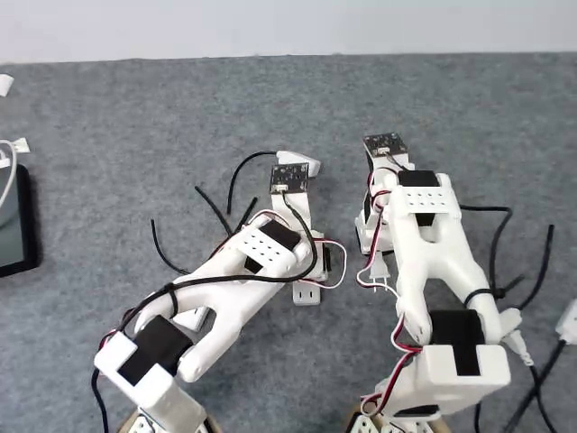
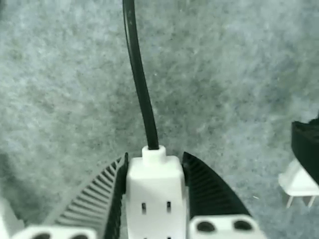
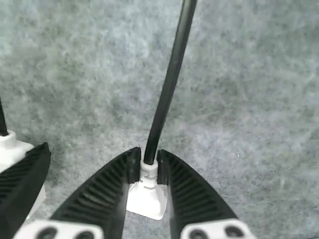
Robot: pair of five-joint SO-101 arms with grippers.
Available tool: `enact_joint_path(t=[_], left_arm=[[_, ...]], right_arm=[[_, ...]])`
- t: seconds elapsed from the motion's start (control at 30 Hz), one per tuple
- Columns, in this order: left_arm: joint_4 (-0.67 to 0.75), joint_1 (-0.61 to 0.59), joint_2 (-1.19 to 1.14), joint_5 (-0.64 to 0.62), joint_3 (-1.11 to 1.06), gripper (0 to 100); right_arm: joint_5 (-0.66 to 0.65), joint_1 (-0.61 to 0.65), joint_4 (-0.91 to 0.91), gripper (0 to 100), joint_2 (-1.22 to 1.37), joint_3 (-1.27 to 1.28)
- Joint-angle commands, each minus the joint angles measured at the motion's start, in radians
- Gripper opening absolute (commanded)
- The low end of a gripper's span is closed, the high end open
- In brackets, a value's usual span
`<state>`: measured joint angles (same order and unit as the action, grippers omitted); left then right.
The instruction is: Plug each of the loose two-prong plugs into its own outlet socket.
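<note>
Presently in hand: mating, judged; both parts gripped, not yet joined.
Left claw: clamped on the outlet socket, lodged between its fingers.
Right claw: pinches the two-prong plug at its tips.
Next move: square plug to socket face, then press straight in.

Grey carpeted table, dark-framed screen
</note>
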<state>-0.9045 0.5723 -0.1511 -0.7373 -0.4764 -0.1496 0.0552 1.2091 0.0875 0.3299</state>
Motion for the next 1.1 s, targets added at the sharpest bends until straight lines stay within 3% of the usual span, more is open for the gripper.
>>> enact_joint_path(t=[0.0,0.13,0.37,0.53,0.73,0.93,1.07], left_arm=[[0.025,0.003,0.005,0.005,0.05,2],[0.011,0.003,0.006,0.005,0.05,5],[-0.066,0.002,0.017,0.0,0.053,29],[-0.074,0.003,0.038,0.005,0.056,29],[-0.14,0.002,0.241,0.011,0.01,29],[-0.14,-0.051,0.39,0.199,-0.096,29],[-0.143,-0.178,0.485,0.33,-0.177,29]], right_arm=[[0.011,0.008,-0.015,0.8,-0.054,-0.006],[0.011,0.008,-0.015,0.8,-0.054,-0.006],[0.011,0.007,-0.015,0.8,-0.054,-0.006],[0.011,0.007,-0.022,0.8,-0.054,-0.006],[0.072,0.01,-0.071,0.8,-0.071,0.032],[0.176,0.081,-0.082,0.8,-0.245,0.06],[0.196,0.128,-0.154,0.8,-0.443,0.166]])
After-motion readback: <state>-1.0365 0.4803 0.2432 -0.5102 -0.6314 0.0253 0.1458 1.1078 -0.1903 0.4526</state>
